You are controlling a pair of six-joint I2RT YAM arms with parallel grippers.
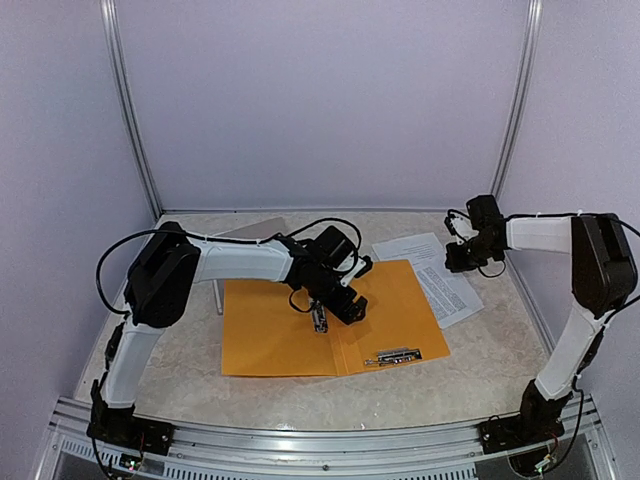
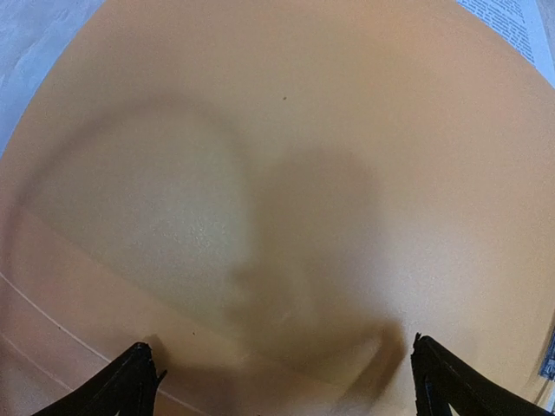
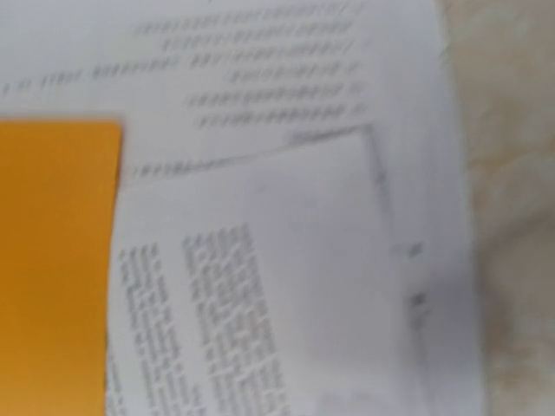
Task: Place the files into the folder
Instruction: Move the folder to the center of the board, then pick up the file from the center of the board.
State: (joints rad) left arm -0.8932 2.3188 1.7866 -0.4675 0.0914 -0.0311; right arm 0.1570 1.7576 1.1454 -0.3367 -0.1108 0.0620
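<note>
Files lie on the surface at rear R, overlapping the R edge of the open orange folder. My R tool sits directly over them with jaws closed; I can't tell whether it pinches a sheet, wrist cam is too blurred. L tool is wide open w/ nothing held, low over the folder's middle, well apart from the files.

small black print on the files, too blurred to read
</note>
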